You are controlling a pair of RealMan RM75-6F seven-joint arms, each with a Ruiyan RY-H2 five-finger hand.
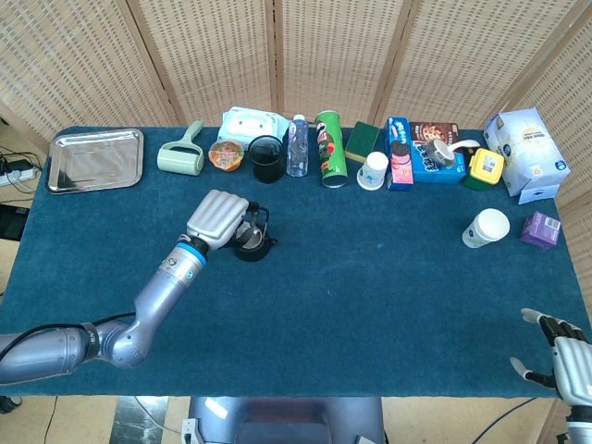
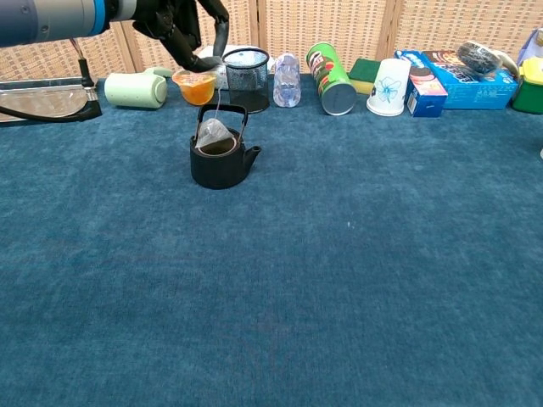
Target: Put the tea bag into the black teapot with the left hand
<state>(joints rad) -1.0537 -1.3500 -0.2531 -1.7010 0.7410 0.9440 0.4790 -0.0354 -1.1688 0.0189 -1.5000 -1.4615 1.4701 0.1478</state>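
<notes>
The black teapot (image 2: pixel 221 163) (image 1: pixel 252 240) stands left of the table's middle with its handle upright. A pale, pyramid-shaped tea bag (image 2: pixel 212 134) sits in the teapot's mouth, part of it showing above the rim. A thin string runs from it up to my left hand (image 2: pixel 182 25) (image 1: pixel 219 220). That hand hovers just above and left of the teapot and pinches the string's top end. In the head view the hand hides part of the teapot. My right hand (image 1: pixel 566 356) hovers over the table's near right corner, fingers spread and holding nothing.
Behind the teapot runs a row: green lint roller (image 2: pixel 136 89), orange bowl (image 2: pixel 196 86), black mesh cup (image 2: pixel 247 78), water bottle (image 2: pixel 287 80), green can (image 2: pixel 329 79), paper cup (image 2: pixel 389 86), boxes. A metal tray (image 1: pixel 95 159) lies far left. A white cup (image 1: pixel 486 228) stands right.
</notes>
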